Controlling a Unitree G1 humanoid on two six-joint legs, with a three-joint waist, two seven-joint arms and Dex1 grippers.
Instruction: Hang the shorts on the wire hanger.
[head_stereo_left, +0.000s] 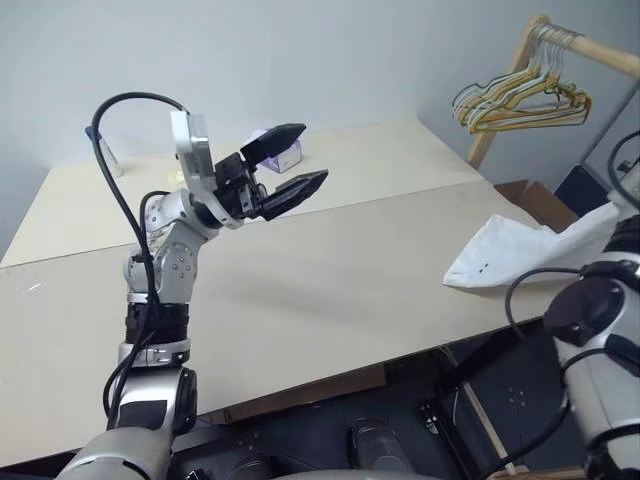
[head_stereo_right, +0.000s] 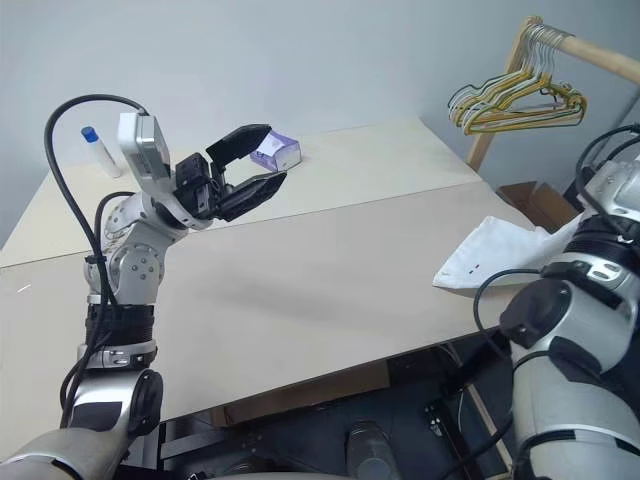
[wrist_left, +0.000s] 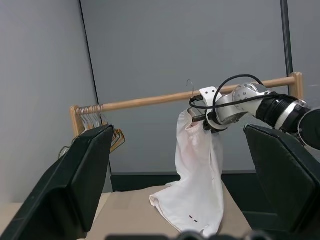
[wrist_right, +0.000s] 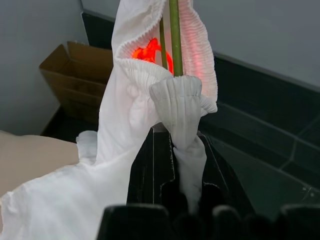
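One right gripper (wrist_right: 175, 150) clamps white thin-fabric shorts (wrist_left: 197, 185) and olive wire hanger (wrist_right: 174, 35); left gripper (head_stereo_left: 285, 165) gapes; lift hem off tabletop (head_stereo_left: 330, 280) edge.

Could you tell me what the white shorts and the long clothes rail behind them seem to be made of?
The white shorts: thin, soft woven fabric, matte; light glows through the gathered waistband. The clothes rail: probably light unpainted wood, judging by its pale tan, even colour.

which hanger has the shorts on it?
The lone wire hanger near the right hand, carrying the shorts; the bunched hangers at the rail's far end are bare.
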